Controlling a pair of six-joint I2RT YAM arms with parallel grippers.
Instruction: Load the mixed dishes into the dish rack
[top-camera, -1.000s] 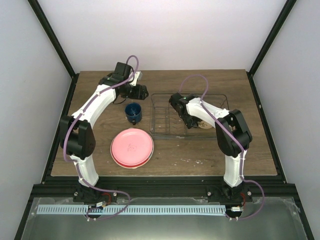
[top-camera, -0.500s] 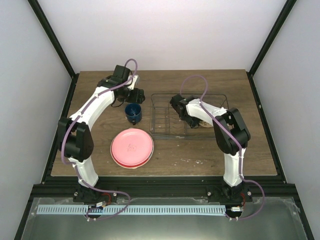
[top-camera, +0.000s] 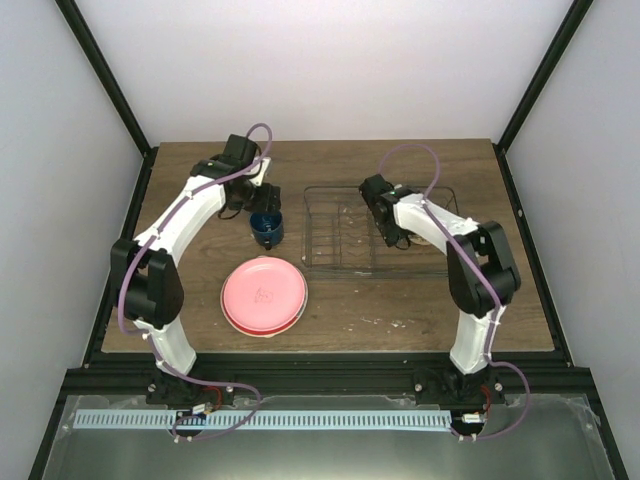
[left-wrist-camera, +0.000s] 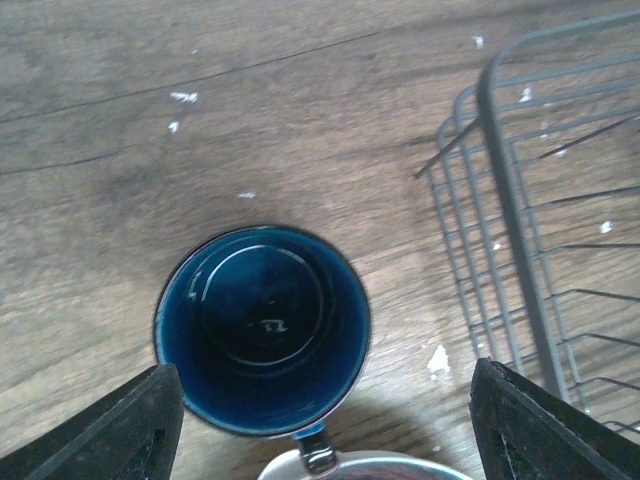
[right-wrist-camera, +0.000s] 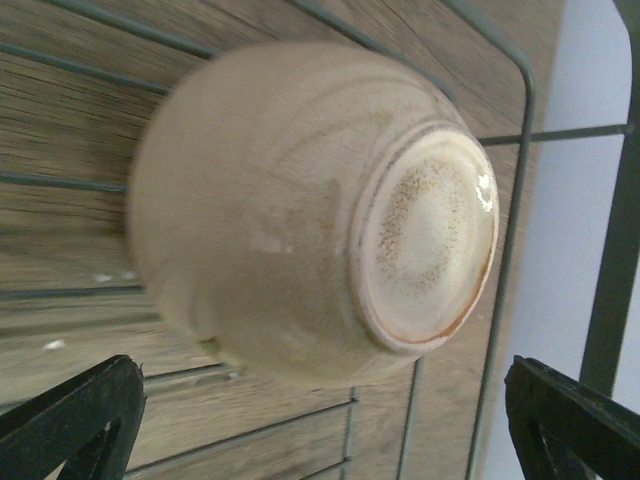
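Right hand (right-wrist-camera: 320, 420), spread, has left the small cream bowl (right-wrist-camera: 300, 210) in the grey wire dish rack (left-wrist-camera: 500, 150); left hand (left-wrist-camera: 330, 415), spread too, now hovers over the dark blue mug (left-wrist-camera: 262, 330).

The table (top-camera: 400, 300) is brown wood-grain board, scuffed with small white flecks (left-wrist-camera: 437, 360). Three things sit directly on it. A mug (top-camera: 266, 227) stands upright left of centre, mouth up. Just beside it to the right lies the wire rack (top-camera: 330, 236), apart from the mug. Nearer the front edge lies a stack of plates, the pink plate (top-camera: 264, 292) on top with a red rim (top-camera: 262, 333) showing under it.
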